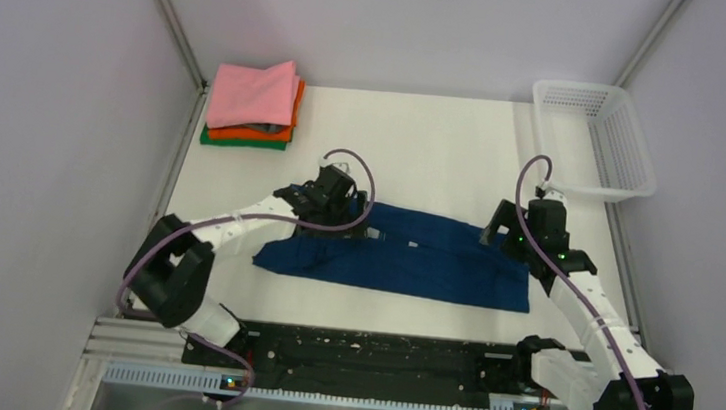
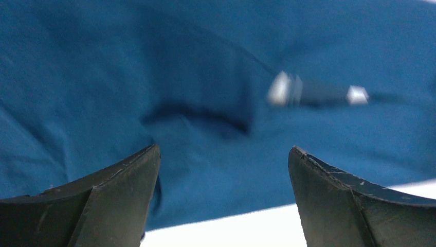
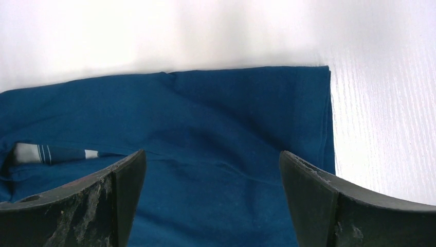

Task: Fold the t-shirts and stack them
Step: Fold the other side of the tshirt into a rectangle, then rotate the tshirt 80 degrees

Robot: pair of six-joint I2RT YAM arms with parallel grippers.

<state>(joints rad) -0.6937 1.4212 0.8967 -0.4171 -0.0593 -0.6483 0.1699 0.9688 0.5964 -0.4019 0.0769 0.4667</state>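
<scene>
Spread wide and empty, the left gripper (image 1: 356, 219) hangs over the left part of the navy t-shirt (image 1: 414, 262). Its wrist view shows blue cloth, a blurred white mark (image 2: 280, 88) and a strip of white table, and whether the fingertips touch the cloth I cannot tell. The right gripper (image 1: 499, 234) sits over the shirt's right end, jaws likewise well apart with nothing between them. The shirt lies flat as a long band across the white table (image 1: 445, 143), near the arm bases. At the far left corner, well apart from it, stands a folded stack: pink t-shirt (image 1: 249, 94) on top, orange t-shirt (image 1: 285, 135) beneath, green t-shirt (image 1: 230, 139) lowest. A white mesh basket (image 1: 597, 137) sits at the far right corner
</scene>
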